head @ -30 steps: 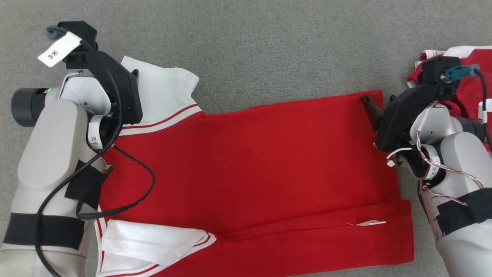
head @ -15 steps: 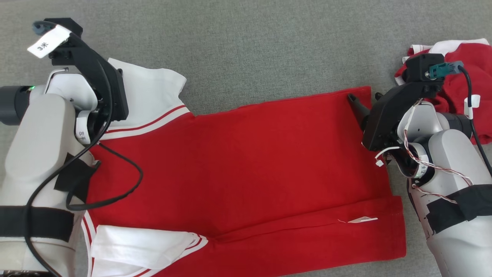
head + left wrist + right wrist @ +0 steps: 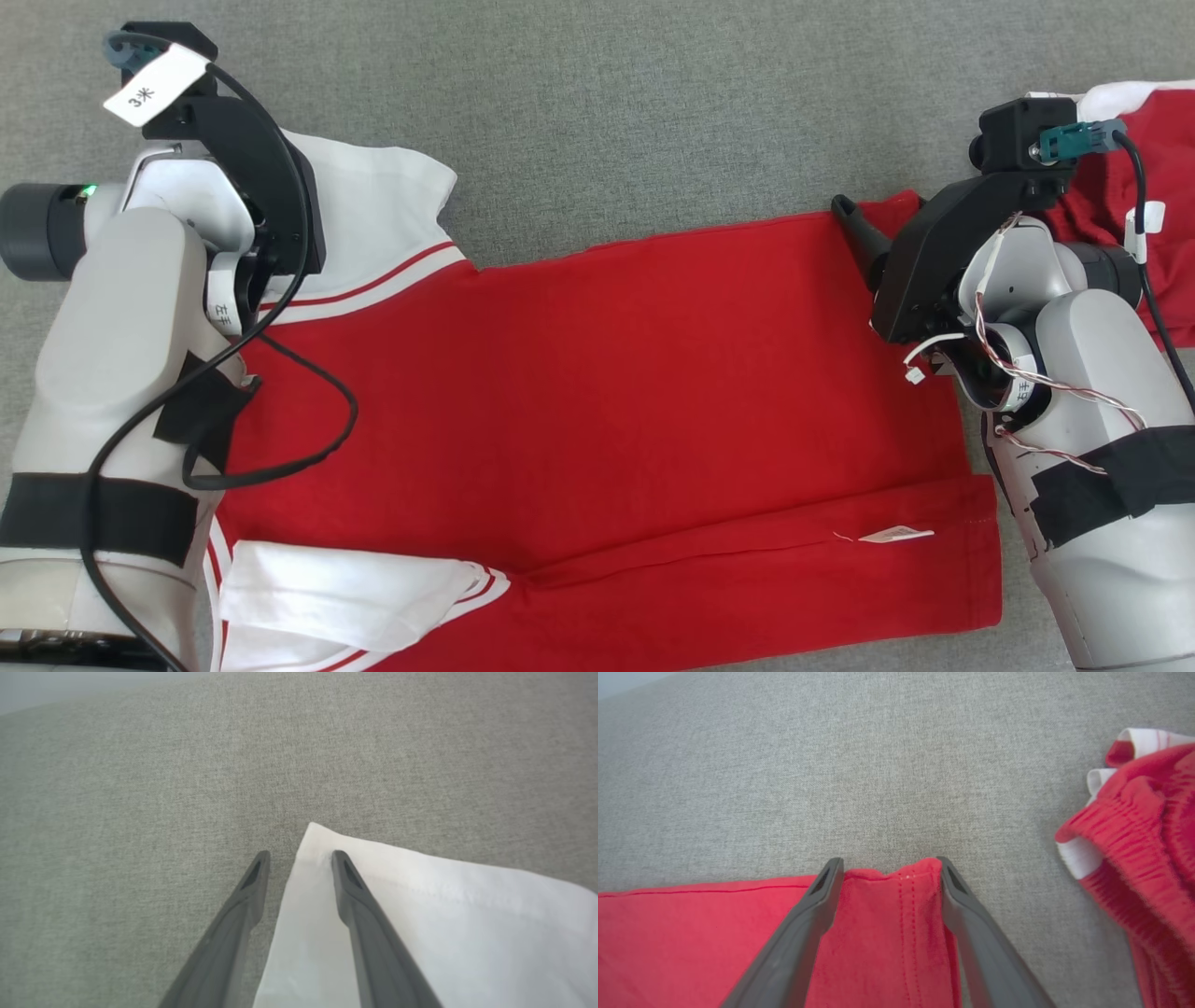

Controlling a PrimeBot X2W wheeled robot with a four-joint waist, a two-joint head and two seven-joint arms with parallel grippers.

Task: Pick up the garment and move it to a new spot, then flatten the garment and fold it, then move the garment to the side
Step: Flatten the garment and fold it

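The garment (image 3: 607, 373) is a red shirt with white sleeves, spread flat on the grey cloth surface. My left gripper (image 3: 300, 858) is open at the far corner of the white sleeve (image 3: 420, 914). One finger rests on the sleeve, the other on the grey cloth beside its edge. My right gripper (image 3: 888, 863) is open over the far corner of the red hem (image 3: 896, 891), and the cloth rises in a small bump between its fingers. In the head view one right finger (image 3: 854, 229) lies at the garment's far edge.
A crumpled heap of red and white clothing (image 3: 1139, 140) lies close to the right of my right wrist, seen also as the heap (image 3: 1148, 826). The near sleeve (image 3: 345, 588) is folded at the lower left. A white label (image 3: 896, 535) lies on the near fold. Grey cloth stretches beyond the garment.
The head view has shifted slightly. My right finger has slid from inside the hem out to the garment's far edge. The left arm stays at the sleeve.
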